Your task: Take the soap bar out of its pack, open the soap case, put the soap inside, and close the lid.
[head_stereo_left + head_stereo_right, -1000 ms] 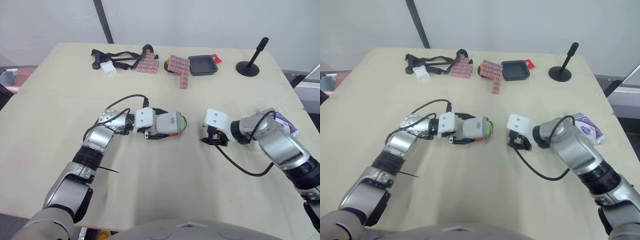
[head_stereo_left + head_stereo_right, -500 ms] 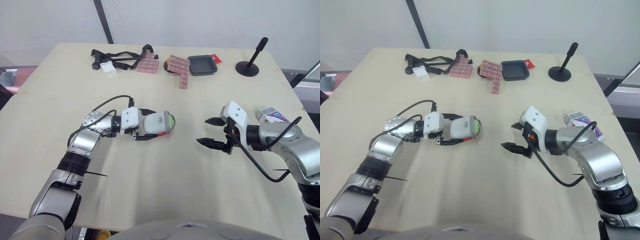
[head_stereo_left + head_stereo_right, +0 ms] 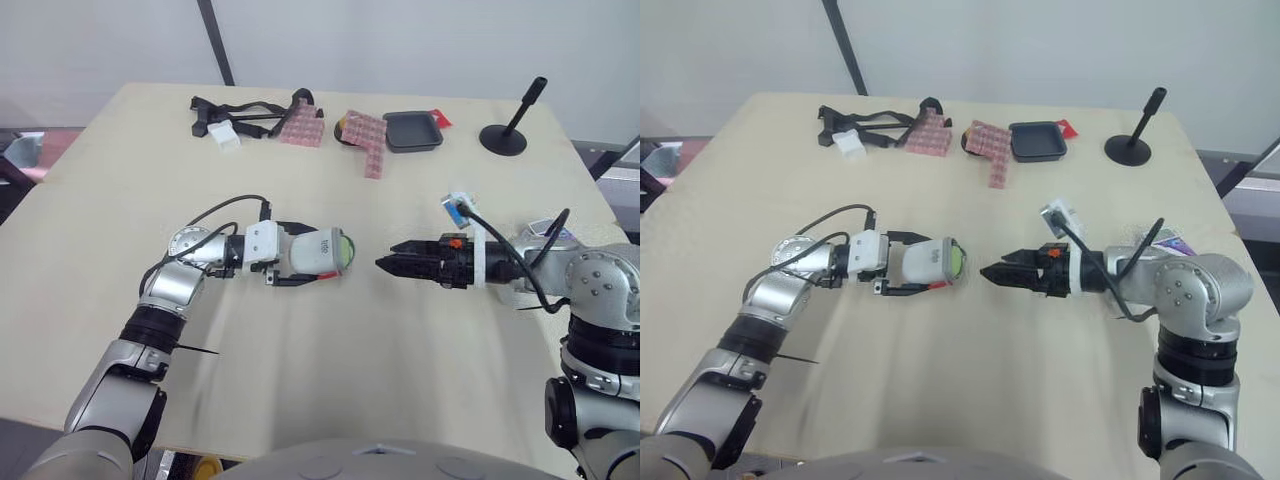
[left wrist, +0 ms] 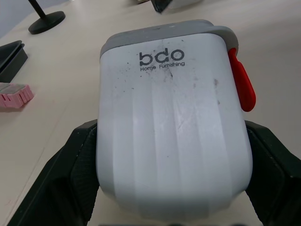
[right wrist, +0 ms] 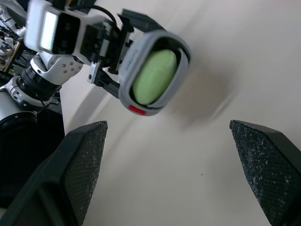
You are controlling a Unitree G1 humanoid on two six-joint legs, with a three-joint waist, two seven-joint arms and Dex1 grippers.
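Now, L hand [image 3: 318, 256] grips ribbed white case [image 4: 171, 127] — oval soap [image 5: 154, 76] inside, R hand [image 3: 384, 265] agape

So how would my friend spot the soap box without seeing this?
Find the big tan table, then the robot's left gripper near its middle. It clamps the soap case, a white ribbed box held sideways. Nothing else there has a grey rim, a red tab and green at the end.
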